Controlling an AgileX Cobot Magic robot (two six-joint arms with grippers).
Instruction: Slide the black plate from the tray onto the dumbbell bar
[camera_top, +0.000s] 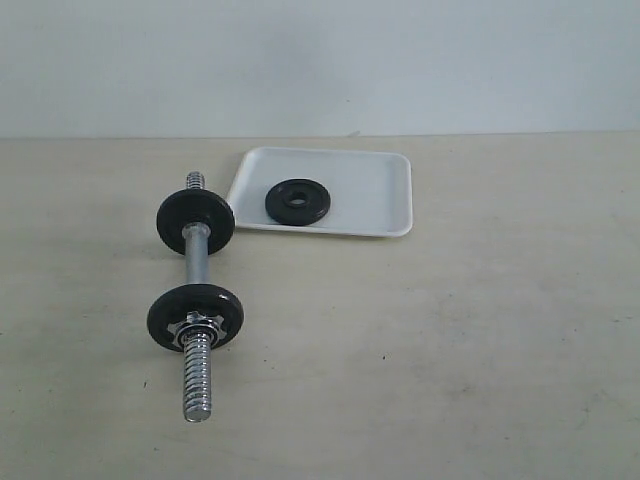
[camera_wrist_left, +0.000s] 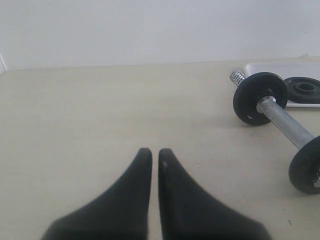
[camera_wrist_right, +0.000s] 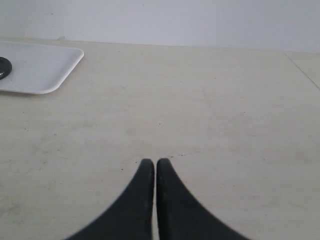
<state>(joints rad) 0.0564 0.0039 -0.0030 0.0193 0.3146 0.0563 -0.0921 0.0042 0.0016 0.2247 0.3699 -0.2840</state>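
Observation:
The black plate (camera_top: 298, 201) lies flat in the white tray (camera_top: 370, 190) at the back of the table. To the tray's left lies the dumbbell bar (camera_top: 198, 275), a chrome rod pointing toward the camera, with one black disc at its far end and one behind a chrome star nut (camera_top: 192, 326) near its front thread. Neither gripper shows in the exterior view. My left gripper (camera_wrist_left: 155, 151) is shut and empty above bare table, with the bar (camera_wrist_left: 285, 122), the tray (camera_wrist_left: 270, 67) and the plate (camera_wrist_left: 302, 90) off to one side. My right gripper (camera_wrist_right: 154, 162) is shut and empty, the tray (camera_wrist_right: 45, 67) far from it.
The table top (camera_top: 480, 350) is pale beige wood. A white wall (camera_top: 320, 60) rises behind it. The tray's corner and a sliver of the plate (camera_wrist_right: 4, 67) sit at the edge of the right wrist view.

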